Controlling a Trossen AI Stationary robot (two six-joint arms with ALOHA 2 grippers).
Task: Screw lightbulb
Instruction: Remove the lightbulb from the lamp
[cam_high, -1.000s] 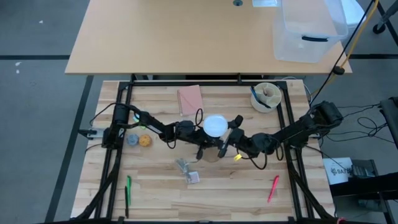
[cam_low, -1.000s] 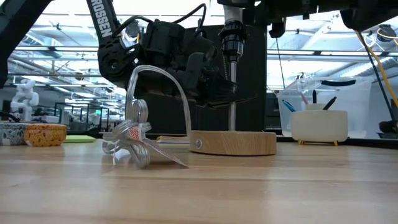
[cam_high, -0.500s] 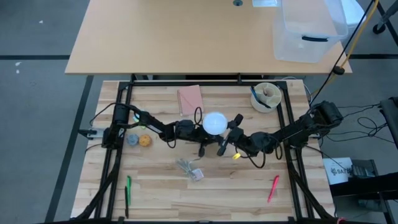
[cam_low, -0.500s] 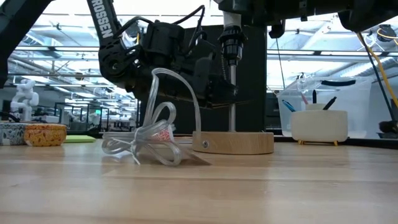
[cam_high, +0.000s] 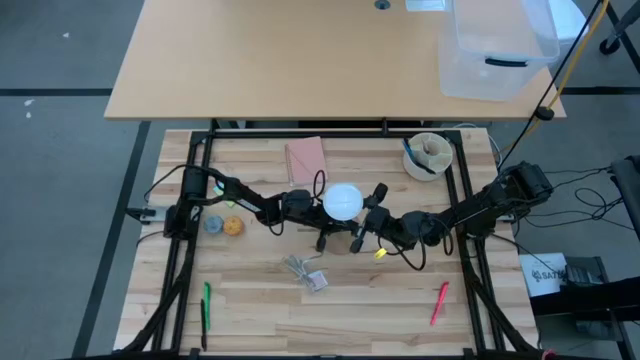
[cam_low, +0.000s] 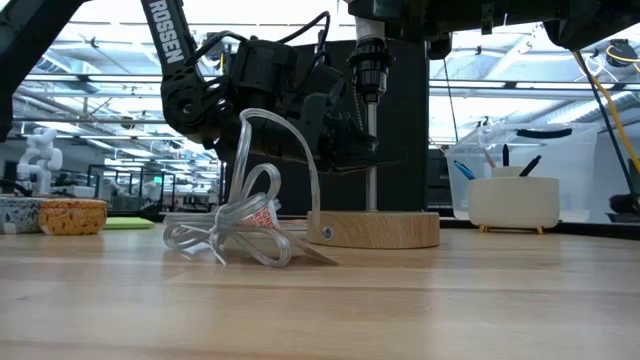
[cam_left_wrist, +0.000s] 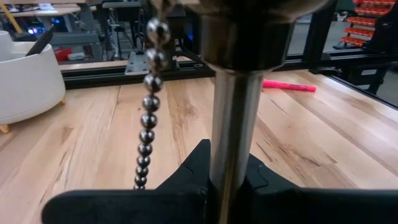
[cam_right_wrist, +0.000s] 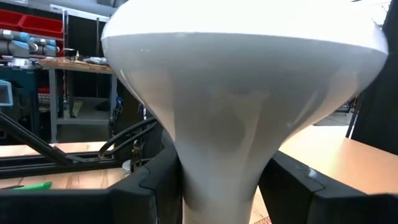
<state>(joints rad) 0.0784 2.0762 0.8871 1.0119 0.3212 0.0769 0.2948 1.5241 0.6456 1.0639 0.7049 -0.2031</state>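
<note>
With the coiled clear cord (cam_low: 240, 225) lying nearest, the left gripper (cam_high: 318, 215) clamps the lamp stem (cam_left_wrist: 233, 124) above the wooden base (cam_low: 375, 228) while the right gripper (cam_high: 360, 228) pinches the lightbulb (cam_high: 342, 200) at the socket, so screwing looks underway, not finished.

Two dark jointed arms, black cables, white "ROSSEN" lettering.
</note>
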